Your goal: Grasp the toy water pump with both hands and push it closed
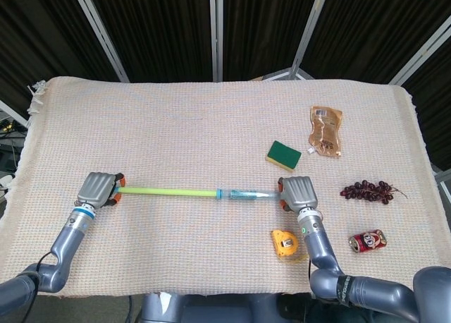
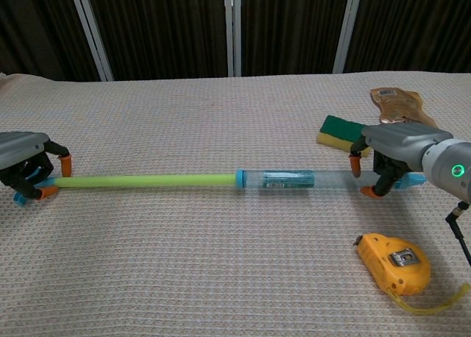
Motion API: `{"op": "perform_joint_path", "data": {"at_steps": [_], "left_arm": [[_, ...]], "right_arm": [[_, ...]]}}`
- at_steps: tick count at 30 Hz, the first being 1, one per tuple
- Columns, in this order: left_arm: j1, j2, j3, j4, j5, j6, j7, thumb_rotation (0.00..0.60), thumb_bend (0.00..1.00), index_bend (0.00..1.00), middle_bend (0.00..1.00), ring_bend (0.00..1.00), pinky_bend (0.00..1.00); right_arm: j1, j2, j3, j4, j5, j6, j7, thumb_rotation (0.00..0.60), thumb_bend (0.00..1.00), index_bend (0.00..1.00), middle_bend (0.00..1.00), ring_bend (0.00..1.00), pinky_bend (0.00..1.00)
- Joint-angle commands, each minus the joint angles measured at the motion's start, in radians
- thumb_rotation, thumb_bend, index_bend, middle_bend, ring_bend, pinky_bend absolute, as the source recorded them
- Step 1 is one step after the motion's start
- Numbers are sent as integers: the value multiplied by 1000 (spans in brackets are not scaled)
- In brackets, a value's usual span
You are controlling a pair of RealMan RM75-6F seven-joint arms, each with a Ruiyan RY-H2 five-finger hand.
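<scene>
The toy water pump point(image 1: 190, 192) point(image 2: 191, 180) lies across the cloth, extended: a long yellow-green rod on the left runs into a clear tube with a blue collar on the right. My left hand point(image 1: 98, 190) point(image 2: 24, 163) grips the blue handle at the rod's left end, orange fingertips curled around it. My right hand point(image 1: 297, 192) point(image 2: 401, 151) grips the tube's right end, fingers wrapped over it.
A yellow tape measure point(image 1: 285, 243) point(image 2: 394, 261) lies just in front of my right hand. A green sponge point(image 1: 283, 154) point(image 2: 338, 130) and a brown pouch point(image 1: 325, 130) point(image 2: 399, 105) sit behind it. Grapes point(image 1: 366, 191) and a red can point(image 1: 367, 241) lie at the right.
</scene>
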Motion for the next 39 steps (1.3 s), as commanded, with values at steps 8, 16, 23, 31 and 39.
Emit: {"op": "perform_joint_path", "data": {"at_steps": [8, 16, 23, 31, 39], "left_arm": [[-1, -5, -6, 0, -8, 2, -18, 600, 410, 643, 804, 796, 1000], [-11, 7, -26, -54, -17, 12, -12, 600, 410, 726, 811, 796, 1000], [-31, 3, -42, -109, -31, 13, 22, 600, 410, 747, 816, 796, 1000], [-69, -33, -65, -178, -56, 12, 83, 600, 411, 757, 819, 796, 1000], [-99, -63, -80, -214, -76, 11, 124, 600, 411, 759, 819, 796, 1000]], "right_arm": [[1, 4, 0, -4, -1, 0, 3, 600, 389, 616, 1000, 1000, 1000], [11, 11, 6, -40, -8, 7, -6, 600, 389, 618, 1000, 1000, 1000], [32, 4, 17, -73, -7, 19, -33, 600, 389, 619, 1000, 1000, 1000], [68, -21, 35, -106, 11, 38, -79, 600, 389, 620, 1000, 1000, 1000], [86, -32, 37, -122, 17, 50, -102, 600, 389, 621, 1000, 1000, 1000]]}}
